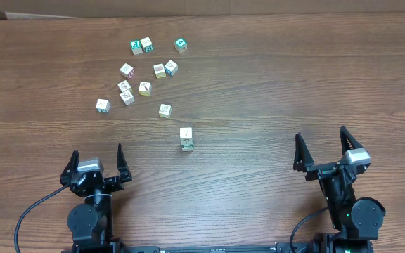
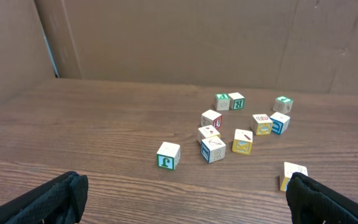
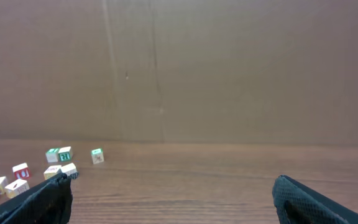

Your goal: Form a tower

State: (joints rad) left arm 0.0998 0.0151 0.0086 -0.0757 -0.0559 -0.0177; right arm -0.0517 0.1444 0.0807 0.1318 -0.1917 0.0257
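Tower: short, upright on counter, between the two arms, closer to left one, just in front of loose cubes scattered farther back. Left gripper: fingers spread wide, gripping nothing. Right gripper: fingers wide apart too, empty, well clear of tower.
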